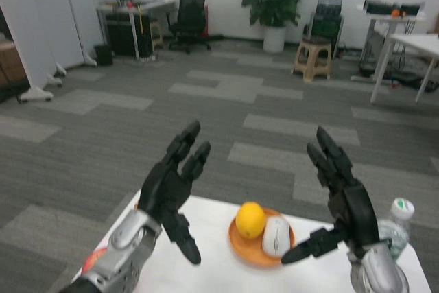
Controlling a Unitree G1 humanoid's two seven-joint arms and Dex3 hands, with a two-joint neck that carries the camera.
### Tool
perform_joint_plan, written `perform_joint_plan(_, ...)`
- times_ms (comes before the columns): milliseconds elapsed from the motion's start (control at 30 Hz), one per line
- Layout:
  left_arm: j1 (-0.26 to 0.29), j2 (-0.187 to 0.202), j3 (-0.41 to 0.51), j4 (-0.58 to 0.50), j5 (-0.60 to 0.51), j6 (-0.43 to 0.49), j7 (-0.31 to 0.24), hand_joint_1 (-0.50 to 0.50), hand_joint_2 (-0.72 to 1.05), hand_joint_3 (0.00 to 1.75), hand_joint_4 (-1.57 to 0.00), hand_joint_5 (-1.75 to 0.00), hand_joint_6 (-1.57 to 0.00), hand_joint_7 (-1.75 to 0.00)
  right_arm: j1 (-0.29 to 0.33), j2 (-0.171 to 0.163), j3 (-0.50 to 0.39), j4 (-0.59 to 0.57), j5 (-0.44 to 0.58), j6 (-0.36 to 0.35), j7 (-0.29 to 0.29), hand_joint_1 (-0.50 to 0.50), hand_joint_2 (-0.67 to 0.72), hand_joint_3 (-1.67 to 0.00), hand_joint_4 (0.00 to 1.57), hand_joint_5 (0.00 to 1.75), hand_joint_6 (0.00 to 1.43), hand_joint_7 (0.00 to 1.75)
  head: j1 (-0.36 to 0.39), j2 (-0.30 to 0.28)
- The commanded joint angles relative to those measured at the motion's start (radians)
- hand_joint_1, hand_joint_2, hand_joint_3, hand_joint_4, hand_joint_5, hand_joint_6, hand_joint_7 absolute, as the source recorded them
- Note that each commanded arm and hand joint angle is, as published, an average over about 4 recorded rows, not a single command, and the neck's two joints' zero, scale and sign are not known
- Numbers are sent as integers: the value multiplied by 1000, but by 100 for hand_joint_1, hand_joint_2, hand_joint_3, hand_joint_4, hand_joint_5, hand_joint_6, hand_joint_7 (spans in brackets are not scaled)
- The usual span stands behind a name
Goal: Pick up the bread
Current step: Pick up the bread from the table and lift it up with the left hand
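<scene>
The bread does not show. Both hands, left hand [168,193] and right hand [343,200], hang above the table [212,252], fingers apart, holding nothing.

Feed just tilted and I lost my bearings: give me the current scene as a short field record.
left robot hand: raised above the table, fingers spread, holding nothing
right robot hand: raised, fingers apart, holding nothing
plate: orange, on the white table, between the hands
on plate: yellow round fruit and a white oval item, side by side
bottle: clear, white cap, right of the plate, partly behind the right robot hand
red object: left table edge, mostly hidden
bread: nothing clearly identifiable
</scene>
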Motion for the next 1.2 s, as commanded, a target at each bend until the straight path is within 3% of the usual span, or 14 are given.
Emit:
perform_joint_plan(33, 16, 11, 12, -10, 0, 0, 0, -48, -55, 9, 0, 0, 0, -7, 6, -4, -3, -7, 8, -6, -6, -36, 15, 0, 0, 19, 0, 0, 2, -57)
perform_joint_plan(300, 16, 20, 16, -2, -8, 0, 0, -48, -55, 9, 0, 0, 0, -7, 32, -8, -25, 0, 8, -6, -4, -34, 15, 0, 0, 15, 0, 0, 24, -226)
perform_joint_plan(833, 23, 52, 45, 10, 5, 18, 3, -48, -55, 7, 0, 0, 0, -7, 55, -16, -40, 9, 8, -4, -4, -38, 14, 0, 0, 19, 0, 0, -1, -272)
perform_joint_plan(1000, 43, 68, 115, -24, 97, 86, 3, -48, -55, 9, 0, 0, 0, -7, 55, -21, -45, 15, 8, -3, -4, -36, 15, 0, 0, 19, 0, 0, -8, -271)
perform_joint_plan(1067, 64, 79, 189, -86, 192, 166, 0, -48, -55, 9, 0, 0, 0, -7, 56, -24, -47, 20, 9, -3, -4, -36, 15, 0, 0, 19, 0, 0, -7, -271)
perform_joint_plan(1200, 106, 98, 356, -250, 381, 396, -59, -48, -55, 9, 0, 0, 0, -12, 59, -34, -53, 29, 10, -3, -4, -33, 15, 0, 0, 19, 0, 0, -4, -269)
